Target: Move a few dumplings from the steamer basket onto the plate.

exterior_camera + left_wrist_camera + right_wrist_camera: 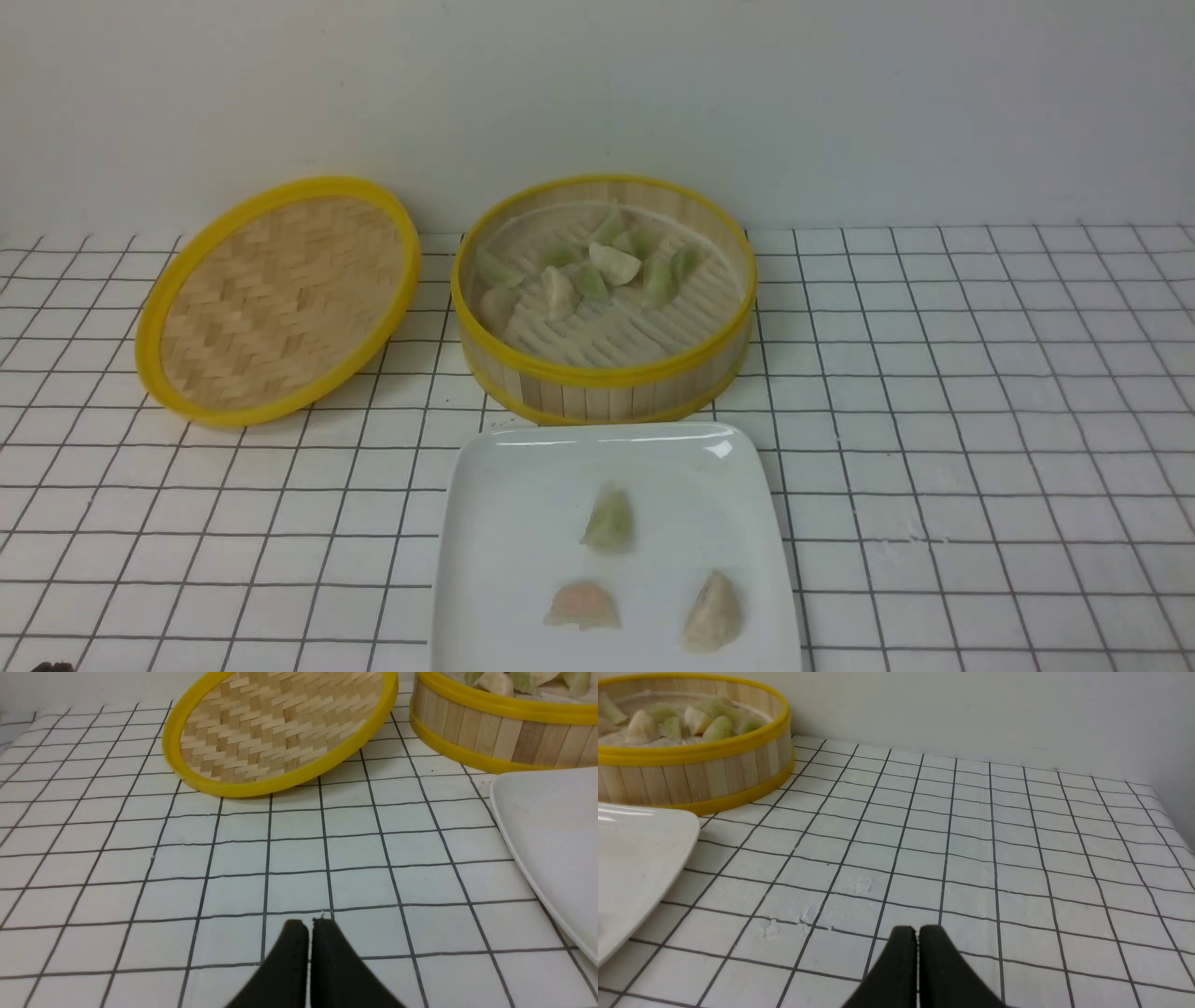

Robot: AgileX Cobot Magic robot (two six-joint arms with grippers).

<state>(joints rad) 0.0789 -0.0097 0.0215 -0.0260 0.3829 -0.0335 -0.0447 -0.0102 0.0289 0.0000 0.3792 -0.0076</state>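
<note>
The steamer basket (607,378) stands at the middle back with several pale green and cream dumplings (611,263) inside. The white plate (504,485) lies just in front of it and holds three dumplings: a green one (609,521), a pinkish one (583,607) and a cream one (711,612). The left gripper (309,924) is shut and empty, low over the checked cloth to the left of the plate (551,826). The right gripper (918,929) is shut and empty over the cloth to the right of the plate (635,858) and basket (700,781). Neither gripper shows in the front view.
The flat woven lid (280,299) with a yellow rim leans tilted to the left of the basket; it also shows in the left wrist view (280,728). A white wall runs along the back. The cloth is scuffed near the right gripper (803,917).
</note>
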